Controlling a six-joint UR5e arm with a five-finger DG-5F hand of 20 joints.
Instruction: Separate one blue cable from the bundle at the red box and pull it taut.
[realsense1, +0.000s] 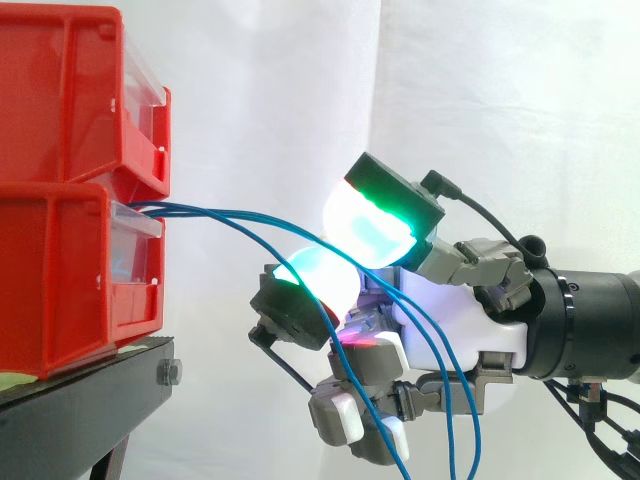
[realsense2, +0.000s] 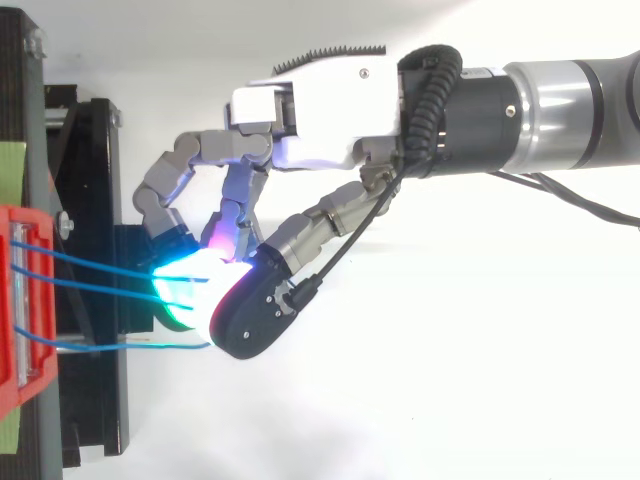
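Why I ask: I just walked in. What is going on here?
The robot's white and grey hand is at the thin blue cables coming out of the stacked red plastic bins. The cables drape across the hand and hang slack below it; none is taut. Whether it grips one, I cannot tell.

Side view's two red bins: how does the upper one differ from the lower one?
The upper bin rests on the lower bin; the lower bin rests on the black stand. The blue cables leave at the top of the lower bin's front; none leaves the upper bin. Both are red with a clear front panel.
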